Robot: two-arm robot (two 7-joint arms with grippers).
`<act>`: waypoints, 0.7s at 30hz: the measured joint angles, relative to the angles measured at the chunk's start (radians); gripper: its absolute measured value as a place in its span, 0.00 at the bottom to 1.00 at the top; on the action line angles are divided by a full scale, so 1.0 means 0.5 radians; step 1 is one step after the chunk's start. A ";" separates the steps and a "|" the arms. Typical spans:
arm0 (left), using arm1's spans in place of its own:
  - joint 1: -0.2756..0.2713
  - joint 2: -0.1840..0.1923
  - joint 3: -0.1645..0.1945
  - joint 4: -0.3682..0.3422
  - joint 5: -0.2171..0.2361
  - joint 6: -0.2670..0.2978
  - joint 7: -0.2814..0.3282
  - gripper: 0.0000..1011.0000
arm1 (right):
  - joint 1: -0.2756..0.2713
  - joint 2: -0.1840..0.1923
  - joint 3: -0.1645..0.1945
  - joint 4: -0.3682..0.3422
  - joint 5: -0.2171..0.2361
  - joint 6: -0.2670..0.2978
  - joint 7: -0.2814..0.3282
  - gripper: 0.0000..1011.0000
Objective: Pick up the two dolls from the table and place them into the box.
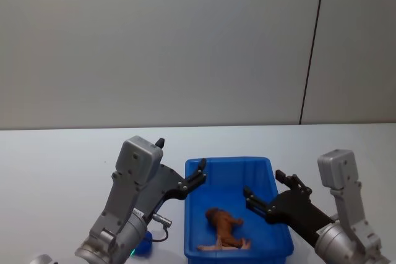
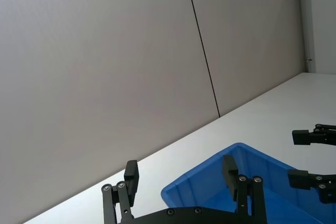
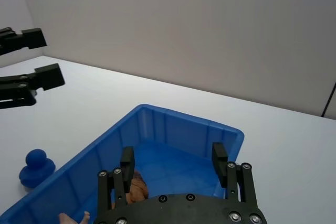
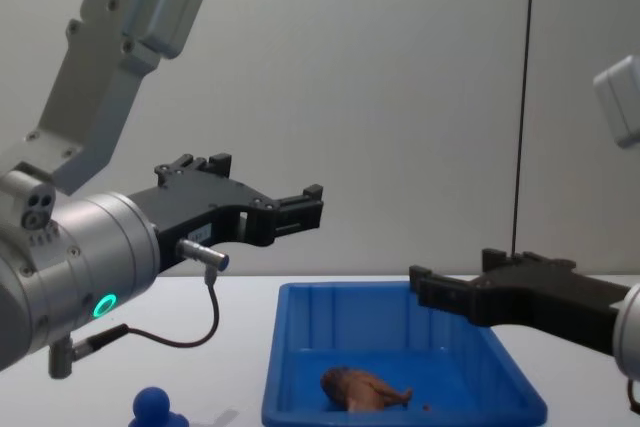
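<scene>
The blue box [image 1: 272, 177] stands on the white table between my arms. A brown four-legged doll [image 1: 221, 222] lies inside it, with a pale pink shape [image 1: 226, 246] against it at the box's near end. The brown doll [image 4: 358, 388] lies on its side on the box floor. A blue round-headed doll [image 3: 35, 167] stands on the table just left of the box [image 3: 173, 129], partly behind my left arm. My left gripper [image 1: 180, 155] hangs open and empty above the box's left rim. My right gripper [image 1: 263, 185] is open and empty over the right rim.
The white table [image 1: 62, 159] runs back to a grey wall. Bare tabletop lies left, right and behind the box. The blue doll [image 4: 155, 409] sits close under my left arm's cable [image 4: 190, 332].
</scene>
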 joint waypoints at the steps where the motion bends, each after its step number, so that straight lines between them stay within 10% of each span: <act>1: 0.000 0.000 0.000 0.000 0.000 0.000 0.000 0.99 | 0.000 -0.001 0.000 0.000 -0.001 0.002 -0.010 0.89; 21: 0.000 0.000 0.000 0.000 0.000 0.000 0.000 0.99 | -0.147 0.073 0.069 -0.146 0.021 -0.015 -0.413 0.99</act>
